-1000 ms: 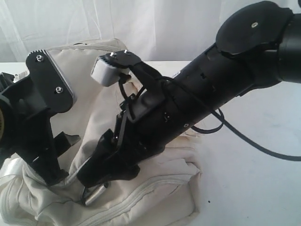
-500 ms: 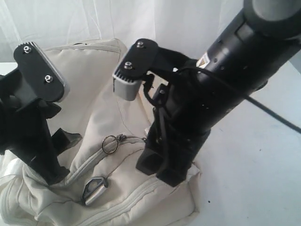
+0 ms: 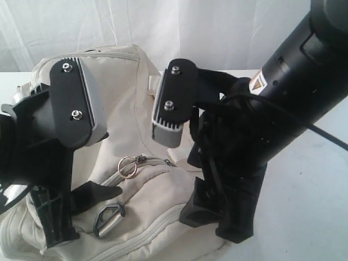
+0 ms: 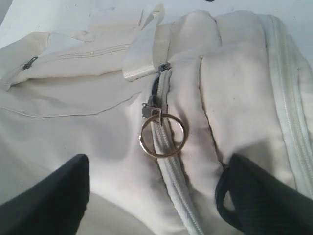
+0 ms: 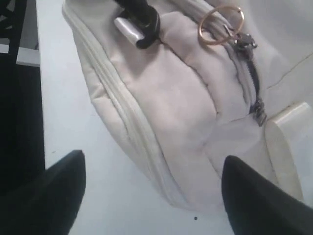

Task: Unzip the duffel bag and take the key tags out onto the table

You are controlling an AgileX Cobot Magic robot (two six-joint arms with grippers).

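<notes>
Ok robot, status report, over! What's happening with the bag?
Left gripper and right gripper open, empty, over bag. Zip open only a short stretch. Key tags not in sight. Ring pull lies across zip.

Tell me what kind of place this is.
Probably a robot lab or test bench, not a home: a plain white table, a white curtain as backdrop, and the robot's left arm and right arm poised over a duffel bag.

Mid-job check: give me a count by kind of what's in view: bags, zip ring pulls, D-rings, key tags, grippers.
Duffel bag: 1
Ring pull: 1
D-ring: 1
Key tags: 0 in view
Grippers: 2, left gripper and right gripper
Total: 5
</notes>
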